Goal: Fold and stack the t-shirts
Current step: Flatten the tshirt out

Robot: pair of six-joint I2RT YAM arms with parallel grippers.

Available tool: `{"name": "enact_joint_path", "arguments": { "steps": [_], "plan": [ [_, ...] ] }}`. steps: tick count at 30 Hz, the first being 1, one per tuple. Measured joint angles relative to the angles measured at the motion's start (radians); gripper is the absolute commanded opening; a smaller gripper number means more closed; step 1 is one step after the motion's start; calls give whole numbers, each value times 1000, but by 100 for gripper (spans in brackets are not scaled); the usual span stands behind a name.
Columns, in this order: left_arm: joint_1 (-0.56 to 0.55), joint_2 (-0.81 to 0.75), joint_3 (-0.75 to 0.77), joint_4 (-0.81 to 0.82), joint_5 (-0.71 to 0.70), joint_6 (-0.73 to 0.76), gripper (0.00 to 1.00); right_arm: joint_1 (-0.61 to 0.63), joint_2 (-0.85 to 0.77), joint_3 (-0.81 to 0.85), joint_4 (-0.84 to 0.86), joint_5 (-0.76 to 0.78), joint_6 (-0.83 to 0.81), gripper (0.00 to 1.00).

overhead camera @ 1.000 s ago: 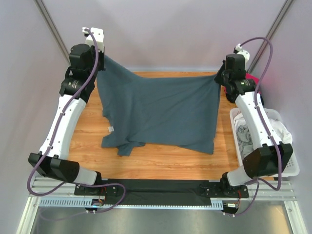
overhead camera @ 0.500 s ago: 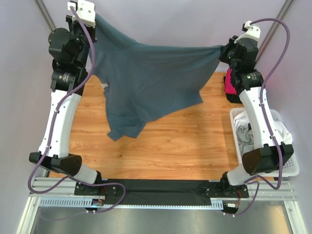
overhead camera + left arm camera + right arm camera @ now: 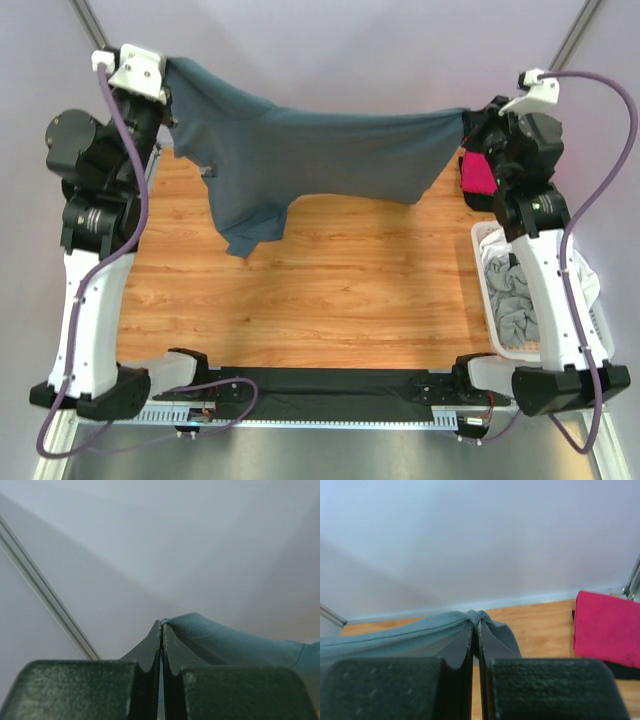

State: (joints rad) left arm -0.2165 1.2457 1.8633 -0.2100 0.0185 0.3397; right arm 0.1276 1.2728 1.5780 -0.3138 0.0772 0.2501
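Left claw (image 3: pixel 161 630): closed tight. We see a bunched edge of the slate blue-grey t-shirt (image 3: pixel 320 155) pinched at its tips, and the cloth trails off to this claw's right.
Right claw (image 3: pixel 475 622): also closed tight, nipping the shirt's opposite end. From here the cloth runs off to the left.
Shirt's place: it is slung in the air between the two claws and hangs below both, over the bench (image 3: pixel 330 300). We cannot tell whether its lowest fold touches the wood.
Long axis: the taut upper edge runs straight from claw to claw.
Nearer arm: neither, since each holds one end, but the drooping bulk hangs closer to the left claw.
Next move, as we judge it: to lay the shirt flat, both claws must descend together. The slack under the left claw would land first.
Neighbour: a magenta-pink t-shirt (image 3: pixel 605 625) lies just below and beside the right claw.
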Motion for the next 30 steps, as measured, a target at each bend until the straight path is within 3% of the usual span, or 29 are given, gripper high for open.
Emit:
{"name": "enact_joint_path", "arguments": {
  "steps": [10,15,18,23,30],
  "plan": [
    [0,-381,-565,-211,-3,-241,0,0,-175,-554,-173,-151,120,0],
    [0,-492,-791,-357,-30,-381,0,0,-166,-681,-319,-277,130,1],
    [0,-540,-848,-439,-40,-431,0,0,-166,-707,-381,-304,130,6],
    [-1,-586,-853,-484,-54,-453,0,0,-161,-774,-400,-357,155,6],
    [-1,-508,-853,-497,-50,-455,0,0,-111,-869,-400,-439,199,12]
  ]
}}
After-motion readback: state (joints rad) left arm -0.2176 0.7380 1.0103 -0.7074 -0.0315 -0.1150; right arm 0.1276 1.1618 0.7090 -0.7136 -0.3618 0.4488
